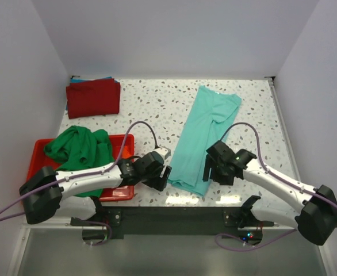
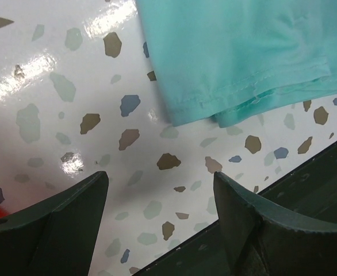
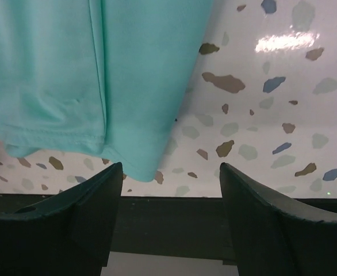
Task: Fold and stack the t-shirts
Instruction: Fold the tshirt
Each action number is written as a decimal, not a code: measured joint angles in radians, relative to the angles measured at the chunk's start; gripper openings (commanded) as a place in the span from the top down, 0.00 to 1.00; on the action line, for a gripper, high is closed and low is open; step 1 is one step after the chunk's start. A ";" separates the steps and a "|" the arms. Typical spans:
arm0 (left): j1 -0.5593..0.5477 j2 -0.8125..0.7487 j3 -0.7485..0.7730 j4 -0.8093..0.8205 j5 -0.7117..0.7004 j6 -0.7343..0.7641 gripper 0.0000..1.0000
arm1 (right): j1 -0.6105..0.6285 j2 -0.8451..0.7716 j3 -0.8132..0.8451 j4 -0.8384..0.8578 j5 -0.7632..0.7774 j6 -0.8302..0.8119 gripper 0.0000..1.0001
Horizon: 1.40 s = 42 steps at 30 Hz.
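Note:
A teal t-shirt [image 1: 203, 135] lies folded into a long strip, running from the back right to the table's near edge. My left gripper [image 1: 163, 177] is open and empty just left of its near hem. In the left wrist view [image 2: 160, 190] the jaws hang over bare table, with the teal hem [image 2: 237, 57] ahead. My right gripper [image 1: 210, 169] is open and empty at the hem's right side. In the right wrist view [image 3: 171, 172] the teal corner [image 3: 134, 138] sits by the left finger. A dark red t-shirt [image 1: 94, 98] lies folded at the back left on a blue one [image 1: 91, 79]. A green t-shirt [image 1: 79, 146] is bunched in the bin.
The red plastic bin [image 1: 37, 150] stands at the front left, under the left arm. The table's dark front edge [image 1: 174, 215] is right below both grippers. White walls close in the back and sides.

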 measured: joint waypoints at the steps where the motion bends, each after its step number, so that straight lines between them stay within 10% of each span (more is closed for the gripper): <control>1: 0.000 0.001 -0.011 0.004 0.003 0.000 0.21 | 0.025 0.008 -0.010 0.002 0.000 0.023 0.32; 42: -0.047 0.171 -0.039 0.283 -0.035 -0.007 0.29 | 0.171 0.209 -0.082 0.201 -0.057 0.186 0.48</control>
